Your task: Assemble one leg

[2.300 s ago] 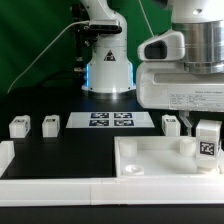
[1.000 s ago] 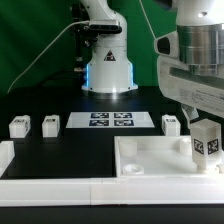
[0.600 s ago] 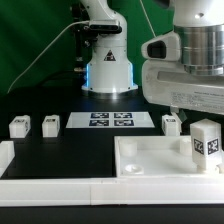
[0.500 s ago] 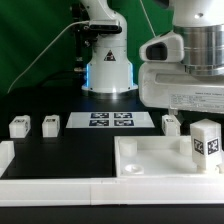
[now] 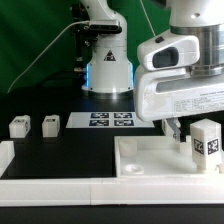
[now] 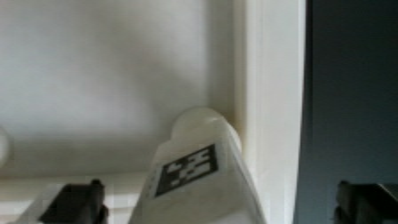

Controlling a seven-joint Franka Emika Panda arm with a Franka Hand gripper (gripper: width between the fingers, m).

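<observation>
One leg (image 5: 206, 144), a white block with a black-and-white tag, stands upright in the corner of the large white slab (image 5: 150, 163) on the exterior view's right. In the wrist view the same leg (image 6: 199, 170) sits against the slab's raised rim (image 6: 267, 90). My gripper (image 5: 185, 118) hangs just above and beside it. In the wrist view the gripper (image 6: 222, 205) is open. Its dark fingers (image 6: 75, 200) stand wide apart on either side of the leg and do not touch it. Two more legs (image 5: 18, 127) (image 5: 50, 124) lie on the table at the left.
The marker board (image 5: 110, 121) lies at the middle back, in front of the robot base (image 5: 105, 65). A white rail (image 5: 60, 192) runs along the front edge. My hand's bulk covers the table behind the slab on the right.
My hand has turned and shifted a little toward the exterior view's left, now covering the small leg behind the slab. The upright leg stays in the corner.
</observation>
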